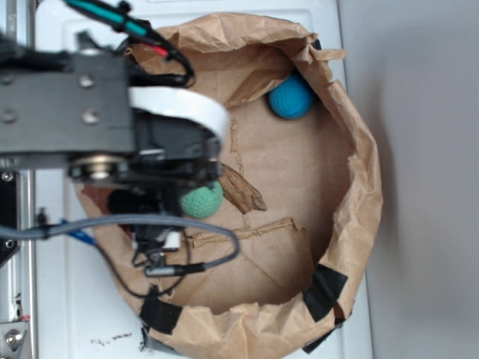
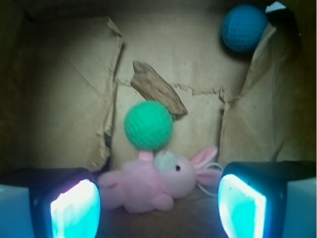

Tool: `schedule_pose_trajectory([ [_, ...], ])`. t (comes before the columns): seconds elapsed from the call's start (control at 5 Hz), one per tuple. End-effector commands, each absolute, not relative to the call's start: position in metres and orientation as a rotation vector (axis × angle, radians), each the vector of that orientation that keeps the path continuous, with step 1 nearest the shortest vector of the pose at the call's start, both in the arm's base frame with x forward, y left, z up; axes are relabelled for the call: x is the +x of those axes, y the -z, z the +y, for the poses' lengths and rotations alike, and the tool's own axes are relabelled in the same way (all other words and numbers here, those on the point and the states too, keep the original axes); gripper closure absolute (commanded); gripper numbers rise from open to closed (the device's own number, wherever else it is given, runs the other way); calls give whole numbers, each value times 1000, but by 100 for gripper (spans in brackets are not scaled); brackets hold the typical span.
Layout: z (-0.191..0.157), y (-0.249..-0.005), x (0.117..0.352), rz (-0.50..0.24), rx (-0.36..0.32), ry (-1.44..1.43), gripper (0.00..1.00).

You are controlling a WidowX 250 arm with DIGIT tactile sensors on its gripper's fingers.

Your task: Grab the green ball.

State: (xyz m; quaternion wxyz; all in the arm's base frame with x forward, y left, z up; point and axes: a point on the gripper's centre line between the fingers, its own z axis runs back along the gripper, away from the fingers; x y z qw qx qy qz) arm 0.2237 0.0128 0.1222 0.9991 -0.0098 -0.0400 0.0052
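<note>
The green ball [image 1: 202, 200] lies on the floor of a torn brown paper bag, partly under my arm in the exterior view. In the wrist view the green ball [image 2: 148, 125] sits in the middle, touching the far side of a pink plush bunny [image 2: 153, 183]. My gripper [image 2: 158, 203] is open and empty. Its two glowing pads stand wide apart on either side of the bunny, on the near side of the ball. In the exterior view the fingers are hidden under the arm.
A bright blue textured ball [image 1: 290, 97] rests against the bag's far wall; it also shows in the wrist view [image 2: 243, 28]. A dark torn scrap [image 2: 158, 89] lies beyond the green ball. The crumpled bag walls [image 1: 359, 194], patched with black tape [image 1: 323, 290], ring the floor.
</note>
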Motion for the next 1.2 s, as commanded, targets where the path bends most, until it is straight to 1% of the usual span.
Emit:
schedule_pose_trajectory([
  [0.0,23,-161,250,-74,-71,-71,0],
  [0.4,20,-123,250,-91,12,-56,0],
  [0.6,22,-99,247,-99,45,-31,0],
  [0.8,29,-82,255,-108,59,-31,0],
  [1.0,39,-82,265,-95,42,-49,0],
])
